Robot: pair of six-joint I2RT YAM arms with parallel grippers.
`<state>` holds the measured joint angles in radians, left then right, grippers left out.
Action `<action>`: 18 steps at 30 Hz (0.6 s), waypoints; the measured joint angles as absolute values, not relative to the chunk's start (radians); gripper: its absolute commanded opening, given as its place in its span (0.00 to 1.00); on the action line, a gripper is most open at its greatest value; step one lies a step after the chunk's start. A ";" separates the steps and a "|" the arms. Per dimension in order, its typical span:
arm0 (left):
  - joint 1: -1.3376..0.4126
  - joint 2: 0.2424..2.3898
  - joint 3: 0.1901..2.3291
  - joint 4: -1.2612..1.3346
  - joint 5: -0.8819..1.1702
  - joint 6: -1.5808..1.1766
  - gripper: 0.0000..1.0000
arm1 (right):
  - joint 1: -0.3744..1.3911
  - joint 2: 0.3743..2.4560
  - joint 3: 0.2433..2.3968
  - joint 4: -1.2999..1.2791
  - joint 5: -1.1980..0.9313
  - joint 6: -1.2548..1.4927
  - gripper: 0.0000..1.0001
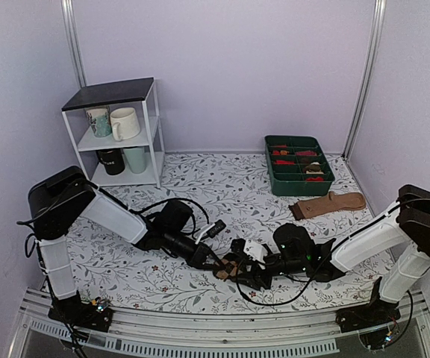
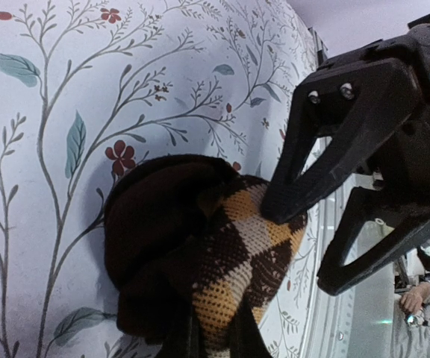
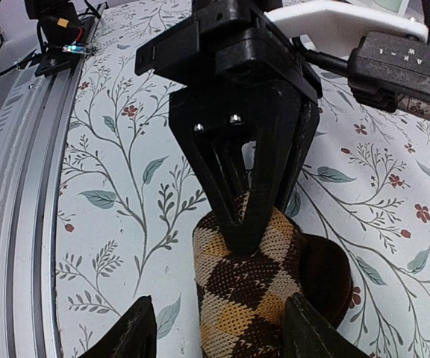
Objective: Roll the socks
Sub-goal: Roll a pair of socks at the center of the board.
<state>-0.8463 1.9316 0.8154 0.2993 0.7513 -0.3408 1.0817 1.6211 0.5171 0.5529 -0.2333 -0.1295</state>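
The socks (image 1: pixel 228 268) are a dark brown roll with tan-orange argyle diamonds, lying on the floral tablecloth near the front middle. My left gripper (image 1: pixel 219 262) is shut on the roll; in the left wrist view its fingers (image 2: pixel 192 346) pinch the argyle fabric (image 2: pixel 230 253). My right gripper (image 1: pixel 246 272) is open, and in the right wrist view its two fingertips (image 3: pixel 136 328) stand either side of the socks (image 3: pixel 248 298). The left gripper (image 3: pixel 252 224) bites the roll's far end there. One right finger (image 2: pixel 275 209) touches the roll's top.
A plain tan sock with a dark cuff (image 1: pixel 327 203) lies at the right. A green divided tray (image 1: pixel 271 168) with small red bundles stands behind it. A white shelf (image 1: pixel 118 134) with mugs is at back left. The metal rail (image 1: pixel 200 339) runs along the near edge.
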 measured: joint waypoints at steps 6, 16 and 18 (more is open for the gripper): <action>-0.846 1.932 0.814 0.302 0.751 -0.341 0.00 | 1.081 1.644 0.519 0.587 -0.239 -0.113 0.52; -0.846 1.931 0.813 0.303 0.751 -0.341 0.00 | 1.079 1.694 0.524 0.621 -0.239 -0.071 0.49; -0.846 1.931 0.813 0.303 0.751 -0.341 0.01 | 1.079 1.701 0.524 0.626 -0.234 -0.065 0.43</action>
